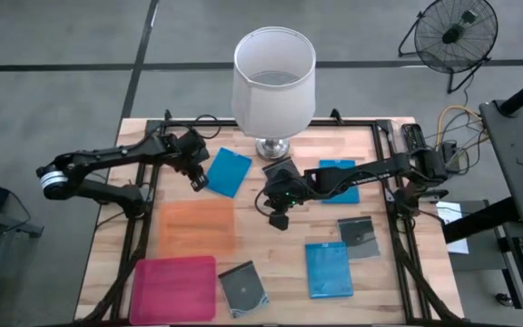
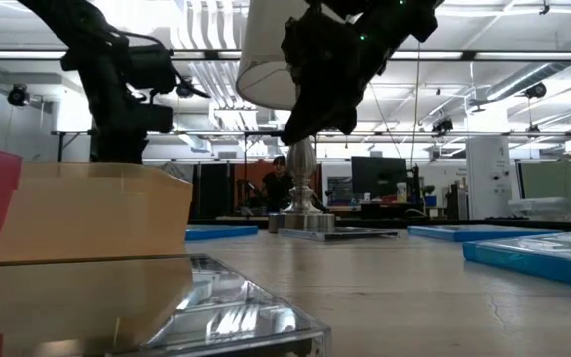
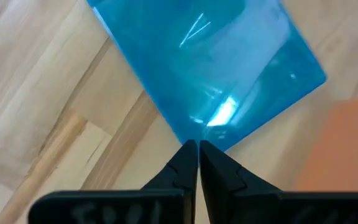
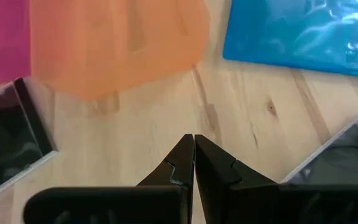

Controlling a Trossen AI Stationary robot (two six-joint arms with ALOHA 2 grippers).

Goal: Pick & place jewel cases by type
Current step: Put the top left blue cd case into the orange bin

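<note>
Three bright blue jewel cases lie flat on the wooden table: one far left (image 1: 228, 173), one under my right arm (image 1: 338, 170), one near right (image 1: 328, 270). Two dark transparent cases lie at the near middle (image 1: 243, 289) and at the right (image 1: 360, 238). My left gripper (image 1: 200, 182) is shut, its tips (image 3: 197, 144) over a corner of the far-left blue case (image 3: 210, 68). My right gripper (image 1: 278, 220) is shut and hangs clear above bare wood (image 4: 194, 138) mid-table, high over the tabletop in the low view (image 2: 300, 129). My left gripper points steeply down at the corner (image 3: 194, 134) of the far-left blue case. Its shut tips do not touch it. The case lies flat on the table.
An orange tray (image 1: 196, 227) and a magenta-pink tray (image 1: 175, 288) lie at the near left. A white-shaded lamp (image 1: 273, 82) stands at the far middle on its metal base (image 1: 273, 147). Bare wood lies between the orange tray and the right-hand cases.
</note>
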